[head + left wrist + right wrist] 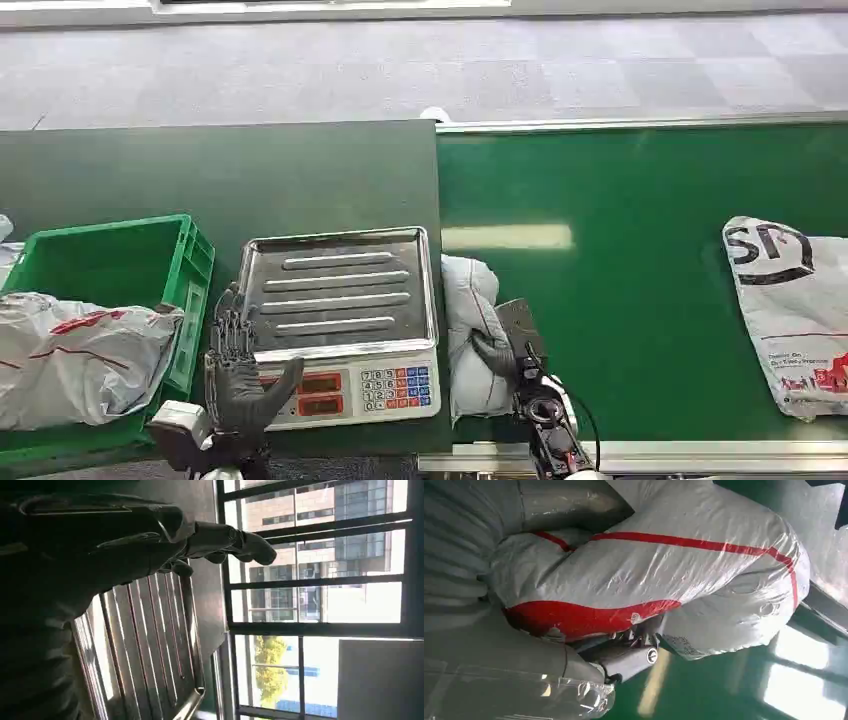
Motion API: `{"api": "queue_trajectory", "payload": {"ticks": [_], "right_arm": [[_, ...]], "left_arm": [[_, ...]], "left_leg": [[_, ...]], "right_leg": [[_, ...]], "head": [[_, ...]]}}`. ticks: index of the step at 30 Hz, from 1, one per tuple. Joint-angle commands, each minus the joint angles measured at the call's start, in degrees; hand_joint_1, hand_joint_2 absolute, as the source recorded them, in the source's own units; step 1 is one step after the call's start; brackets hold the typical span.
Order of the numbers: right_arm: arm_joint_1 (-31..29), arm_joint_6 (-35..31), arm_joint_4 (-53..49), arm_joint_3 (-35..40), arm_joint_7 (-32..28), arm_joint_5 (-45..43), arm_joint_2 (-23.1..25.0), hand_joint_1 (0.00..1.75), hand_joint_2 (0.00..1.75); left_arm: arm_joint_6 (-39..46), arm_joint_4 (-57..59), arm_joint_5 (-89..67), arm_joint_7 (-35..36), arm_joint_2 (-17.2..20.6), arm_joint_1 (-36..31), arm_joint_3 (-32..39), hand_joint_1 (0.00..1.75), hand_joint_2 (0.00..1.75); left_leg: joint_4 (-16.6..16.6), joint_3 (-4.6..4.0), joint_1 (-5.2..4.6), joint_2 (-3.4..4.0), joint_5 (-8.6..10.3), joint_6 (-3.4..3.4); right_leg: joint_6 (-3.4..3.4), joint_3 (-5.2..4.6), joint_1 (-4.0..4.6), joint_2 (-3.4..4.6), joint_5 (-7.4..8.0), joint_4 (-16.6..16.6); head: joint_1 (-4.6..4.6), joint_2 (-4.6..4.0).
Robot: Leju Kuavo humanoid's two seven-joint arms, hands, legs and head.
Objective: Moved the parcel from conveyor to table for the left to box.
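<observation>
Step in hand: the right hand (pixel 505 355) holds the parcel (pixel 470 335) at the conveyor's left edge.
Parcel location: lower centre of the head view, at the conveyor's left edge, just beside the scale (pixel 342 320); in the right wrist view its grey film with red bands (pixel 664 575) sits against the hand.
Right hand state: clamped on the parcel, fingers wrapped round its near side.
Left hand (pixel 238 375) state: fingers apart and upright, holding nothing, at the scale's lower left corner.
Recommended handling: the soft bag likely sags, so keep the grip firm.
Other item: a second bag (pixel 795 310) lies at the frame's right edge, well apart.
</observation>
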Motion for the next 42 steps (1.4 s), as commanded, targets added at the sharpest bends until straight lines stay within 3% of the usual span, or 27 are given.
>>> {"api": "queue_trajectory", "payload": {"ticks": [1,4,8,10,14,19,35,42], "right_arm": [[2.0,-0.7,2.4,-2.2,-2.4,-1.2,-0.8,1.75,1.75],[2.2,0.8,-2.4,-7.4,-11.7,-7.6,-1.1,1.75,1.75],[5.1,0.5,-13.9,-11.0,-15.7,-11.5,-2.2,1.75,1.75],[8.0,1.4,-22.1,-12.3,-15.8,-13.3,-2.0,1.75,1.75],[8.4,2.2,-24.9,-12.1,-15.1,-13.4,-2.5,1.75,1.75],[8.3,2.4,-23.4,-11.4,-15.4,-13.7,-2.0,1.75,1.75],[8.8,2.3,-24.7,-11.8,-15.5,-14.0,-1.8,1.75,1.75],[3.7,-1.2,-36.6,-5.5,-16.4,-9.8,-1.3,1.75,1.75]], "left_arm": [[0.2,2.2,0.3,-0.2,1.1,-0.4,-0.4,0.0,1.75],[0.7,-0.2,0.3,-0.2,1.1,1.0,0.1,0.0,1.75],[0.3,-2.0,0.4,-0.2,1.2,2.5,0.8,0.0,1.75],[0.1,-2.2,0.4,-0.2,1.3,2.6,1.0,0.0,1.75],[-0.5,-1.8,0.5,-0.2,1.4,2.3,1.4,0.0,1.75],[-1.1,-1.6,0.4,-0.2,1.2,1.9,1.9,0.0,1.75],[-1.7,-1.6,0.1,-0.2,1.3,1.8,2.0,0.0,1.75],[-2.8,-3.3,0.3,-0.2,2.2,-0.8,2.5,0.0,1.75]], "left_leg": [[-0.1,0.09,0.05,-0.19,0.03,0.02],[-0.1,0.05,0.03,-0.19,0.03,0.02],[0.0,-0.18,-0.02,-0.22,0.02,0.05],[0.0,-0.36,-0.03,-0.41,0.02,0.08],[0.1,-0.56,-0.06,-0.68,0.02,0.16],[0.0,-0.46,-0.03,-0.33,0.01,0.12],[0.1,-0.46,-0.02,-0.35,-0.01,0.13],[0.2,-0.63,-0.05,-0.2,-0.01,0.13]], "right_leg": [[-0.02,0.18,0.05,-0.14,0.0,-0.2],[-0.01,0.13,0.03,-0.13,0.0,-0.1],[0.01,-0.07,-0.02,-0.2,-0.02,-0.1],[0.02,-0.16,-0.02,-0.41,-0.04,-0.1],[0.15,-0.22,-0.07,-0.65,-0.11,0.0],[0.07,-0.23,-0.03,-0.33,-0.06,-0.1],[0.1,-0.25,-0.02,-0.35,-0.07,0.0],[0.1,-0.48,-0.05,-0.2,-0.04,0.1]], "head": [[0.0,0.0],[0.0,0.0],[0.0,0.0],[-0.02,0.0],[0.02,0.0],[0.0,0.0],[0.0,0.0],[0.0,0.0]]}}
